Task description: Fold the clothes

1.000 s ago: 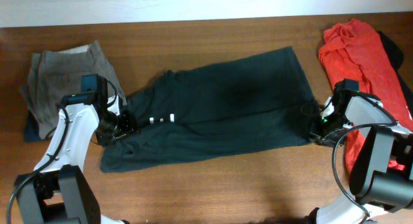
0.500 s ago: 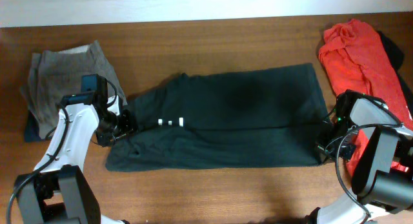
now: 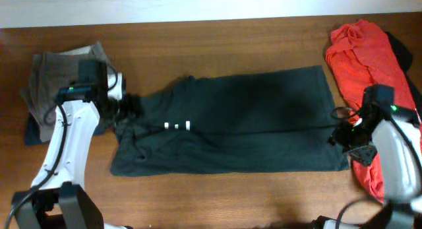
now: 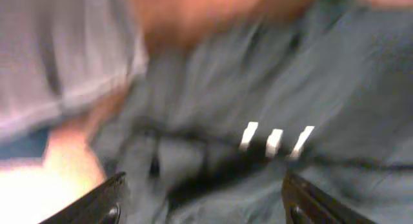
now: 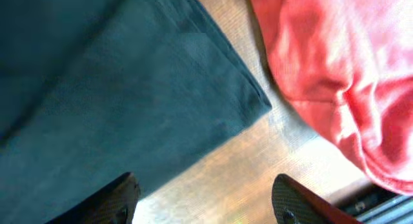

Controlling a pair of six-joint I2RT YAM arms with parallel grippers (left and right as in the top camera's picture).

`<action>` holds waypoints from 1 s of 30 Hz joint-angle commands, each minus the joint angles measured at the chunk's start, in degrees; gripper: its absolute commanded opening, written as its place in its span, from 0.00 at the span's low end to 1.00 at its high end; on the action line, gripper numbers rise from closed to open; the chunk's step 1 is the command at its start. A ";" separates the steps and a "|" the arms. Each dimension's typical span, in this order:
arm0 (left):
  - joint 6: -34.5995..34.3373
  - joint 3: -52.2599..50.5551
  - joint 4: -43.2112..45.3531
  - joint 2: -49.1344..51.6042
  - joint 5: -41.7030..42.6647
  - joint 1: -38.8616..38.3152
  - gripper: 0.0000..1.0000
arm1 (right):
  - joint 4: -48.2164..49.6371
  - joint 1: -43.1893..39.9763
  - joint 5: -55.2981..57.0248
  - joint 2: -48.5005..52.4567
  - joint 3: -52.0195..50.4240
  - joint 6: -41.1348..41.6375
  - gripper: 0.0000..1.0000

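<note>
While the dark green garment point(image 3: 244, 120) lay spread flat along the middle of the wooden desk point(image 3: 217, 196), it formed a long, nearly rectangular shape. Its right end was square and crisp, and its left end was rumpled into soft creases. The cloth looked matte and finely woven, with a seam running lengthwise. Three small white marks point(image 3: 177, 126) sat in a row near the garment's left end.

The left tool point(image 4: 203, 204) hung at that rumpled left end, just left of the white marks. Its two dark fingers were spread wide with nothing clamped between them, though the wrist view was badly blurred.

The right tool point(image 5: 203, 198) hovered over the garment's lower right corner. Its fingers likewise stood wide apart and gripped nothing, with the cloth's edge and bare wood grain beneath it.

Just beyond the garment's right end lay a red garment point(image 3: 362, 51), loosely heaped in soft folds and close to the corner without touching it. Beyond the garment's left end sat a grey-brown garment point(image 3: 56, 80), folded into a rough, thick pile with a coarser look.
</note>
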 commanded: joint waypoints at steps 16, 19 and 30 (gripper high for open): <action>1.79 1.95 27.50 23.45 7.80 -2.01 0.75 | -0.02 -0.22 -0.76 -3.41 0.61 -3.17 0.76; 1.79 1.92 25.77 24.72 7.80 -2.05 0.75 | 0.00 -0.22 -0.76 -3.41 0.61 -3.17 0.76; 1.79 1.95 19.50 24.70 10.10 -2.05 0.26 | 0.20 -0.22 -0.76 -3.41 0.61 -3.17 0.76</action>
